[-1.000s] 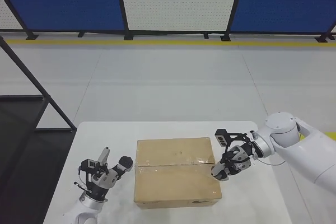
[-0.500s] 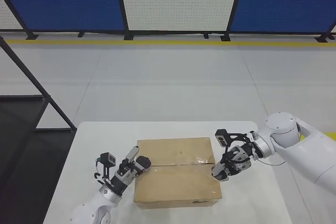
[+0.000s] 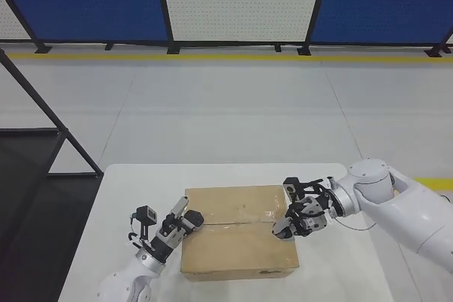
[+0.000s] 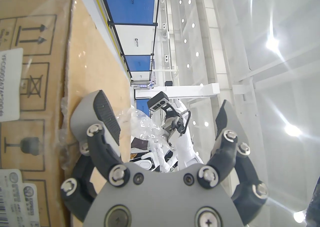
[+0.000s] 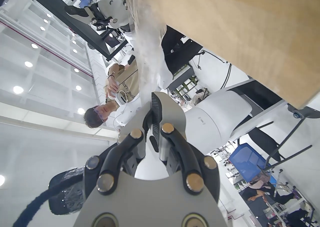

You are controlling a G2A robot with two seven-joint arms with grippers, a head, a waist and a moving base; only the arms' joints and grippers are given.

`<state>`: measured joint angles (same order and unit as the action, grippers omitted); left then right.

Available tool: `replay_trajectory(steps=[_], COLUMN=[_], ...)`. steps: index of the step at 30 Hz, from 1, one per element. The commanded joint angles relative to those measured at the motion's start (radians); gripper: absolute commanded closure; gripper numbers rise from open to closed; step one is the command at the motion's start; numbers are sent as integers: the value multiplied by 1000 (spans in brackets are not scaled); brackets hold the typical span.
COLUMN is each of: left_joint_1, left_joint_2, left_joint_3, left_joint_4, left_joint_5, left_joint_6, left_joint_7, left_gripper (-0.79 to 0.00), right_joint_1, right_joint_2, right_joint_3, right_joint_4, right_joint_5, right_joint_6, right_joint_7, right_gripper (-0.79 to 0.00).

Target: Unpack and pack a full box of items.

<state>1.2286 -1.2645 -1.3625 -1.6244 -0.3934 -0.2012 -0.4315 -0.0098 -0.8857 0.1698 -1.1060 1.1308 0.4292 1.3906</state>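
A closed cardboard box lies in the middle of the white table, with clear tape along its top seam. My left gripper is at the seam's left end; it stands open, one finger resting by the box's upper edge next to crumpled clear tape. My right gripper hovers over the box's right part near the seam. Its fingers are shut on a strip of clear tape that stretches from the box.
A black metal rack stands beyond the table's left side. Blue and white partition panels line the far floor. Bare tabletop lies on either side of the box.
My left gripper came in from the table's left part to the box's left edge at the seam. My right gripper shifted left along the seam, over the box top.
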Motion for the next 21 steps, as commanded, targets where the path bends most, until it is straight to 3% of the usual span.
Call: replay_trajectory(steps=[1,13,21], left_joint_1=[1,8,9], left_joint_2=[0,1,0], left_joint_3=[-1,-10,-11], left_joint_4=[-1,-3,-4], left_joint_5=[-2,-12,-15], left_joint_6=[1,-3,-4], left_joint_7=[0,-7,-10], left_gripper=[-785,-785,-785], right_joint_1=[-1,-11,-34], right_joint_2=[0,24,59], right_joint_3=[0,0,0], right_joint_4=[1,-18,-31], right_joint_5=[36,192,176], right_joint_6=[26,145,145], right_joint_7=[-25,-144,-144], right_gripper=[0,0,0])
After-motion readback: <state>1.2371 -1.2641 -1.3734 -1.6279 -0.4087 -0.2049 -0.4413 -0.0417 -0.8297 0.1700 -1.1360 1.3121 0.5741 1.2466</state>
